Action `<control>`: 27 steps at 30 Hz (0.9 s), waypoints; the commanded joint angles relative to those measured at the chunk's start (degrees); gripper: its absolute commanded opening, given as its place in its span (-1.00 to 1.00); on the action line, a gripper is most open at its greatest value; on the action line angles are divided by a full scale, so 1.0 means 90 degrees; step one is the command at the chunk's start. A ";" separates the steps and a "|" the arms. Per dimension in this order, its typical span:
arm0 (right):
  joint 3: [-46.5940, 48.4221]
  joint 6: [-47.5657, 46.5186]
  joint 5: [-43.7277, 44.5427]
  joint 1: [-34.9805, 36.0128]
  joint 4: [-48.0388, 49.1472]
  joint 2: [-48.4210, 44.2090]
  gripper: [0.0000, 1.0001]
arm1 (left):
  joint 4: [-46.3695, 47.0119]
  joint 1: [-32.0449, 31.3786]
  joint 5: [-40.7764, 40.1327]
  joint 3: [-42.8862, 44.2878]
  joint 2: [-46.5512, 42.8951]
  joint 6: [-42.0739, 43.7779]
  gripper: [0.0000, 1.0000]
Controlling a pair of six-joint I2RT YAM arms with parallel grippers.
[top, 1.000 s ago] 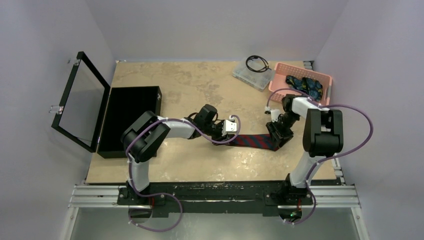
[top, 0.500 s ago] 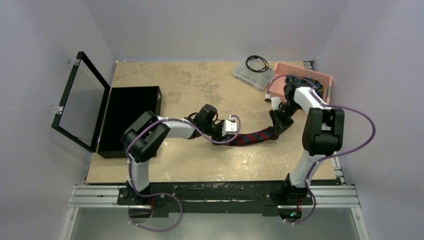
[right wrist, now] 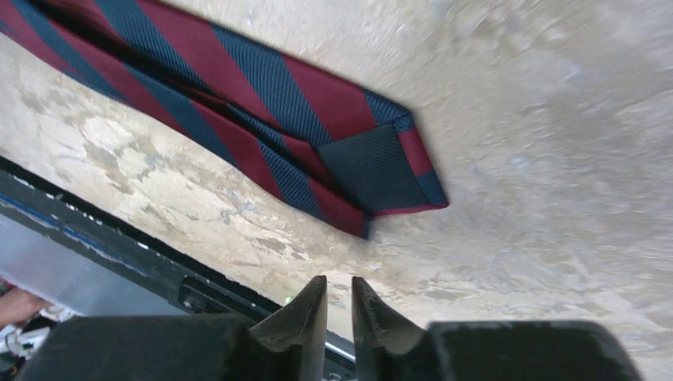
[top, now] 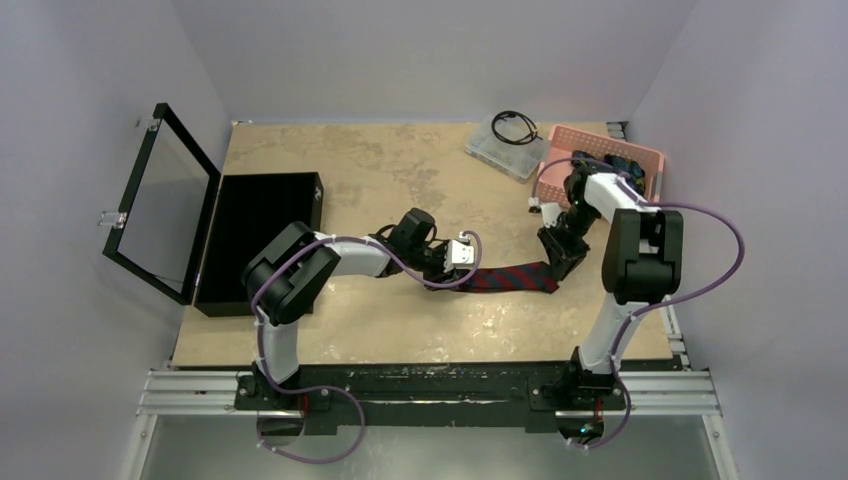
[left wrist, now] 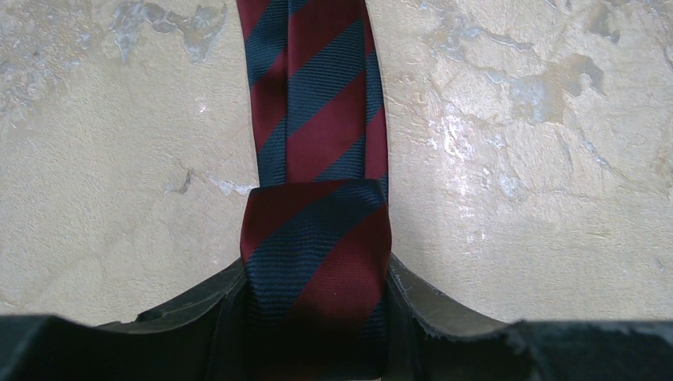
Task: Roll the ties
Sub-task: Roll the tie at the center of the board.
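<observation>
Top cam overhead; wrist cams close, sharing tie.

Stretches the left arm low toward the right, left gripper clamped on the folded end of the tie. Bends the right arm inward, right gripper tipped downward, fingers nearly touching.

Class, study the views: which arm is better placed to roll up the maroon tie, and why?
Left. The left gripper clamps the folded end of the maroon tie; the right gripper hangs empty, clear of its pointed tip.
</observation>
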 commanded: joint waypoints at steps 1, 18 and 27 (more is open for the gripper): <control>-0.0442 -0.0099 0.0004 0.0000 0.0062 -0.0209 -0.59 | -0.1132 0.0045 -0.0505 -0.0189 0.0376 0.0267 -0.93; -0.1275 0.0502 0.0111 -0.0009 0.1427 -0.0145 0.06 | -0.1107 0.0049 -0.0525 -0.0253 0.0328 0.0267 -0.93; -0.0878 0.0463 0.0047 -0.0053 0.1356 -0.0117 -0.86 | -0.1102 0.0047 -0.0558 -0.0253 0.0317 0.0267 -0.93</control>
